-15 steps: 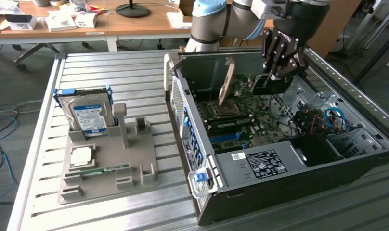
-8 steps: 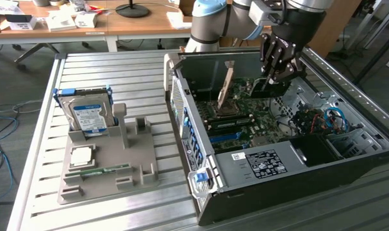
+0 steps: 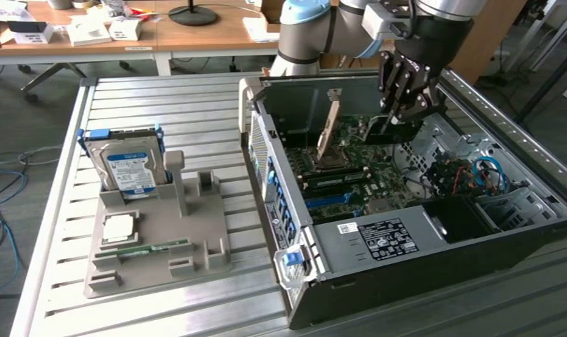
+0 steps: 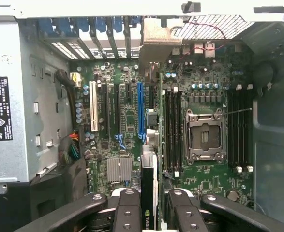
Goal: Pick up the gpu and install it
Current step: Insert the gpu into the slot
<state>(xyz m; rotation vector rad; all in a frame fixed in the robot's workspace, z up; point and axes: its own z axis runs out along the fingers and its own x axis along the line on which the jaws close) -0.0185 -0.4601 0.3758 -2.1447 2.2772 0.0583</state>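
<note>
At the exterior view's left, the grey fixture tray (image 3: 199,232) props the hard drive (image 3: 129,172) upright in its cradle and keeps the green memory stick (image 3: 148,247) standing on its long edge in a groove, so each part stays put and offers me an edge to grab. Neither is my business now.

In the middle lies the computer case (image 3: 377,281), on its side with the panel off, so the motherboard (image 3: 358,182) faces up and I can come at it from above.

Further right, my pincer (image 3: 403,116) reaches down into the case, clenched on the gpu (image 4: 148,183). I grip the card by its two flat faces, which leaves it edge-on with the connector edge free to point at the board. Its pale end bracket (image 4: 156,36) is turned toward the rear wall of the case, where the slot openings are. In the wrist view the card runs alongside the long blue slot (image 4: 141,106), just beside its line. I judge it is not yet seated, though I cannot tell how far above the board it hangs
</note>
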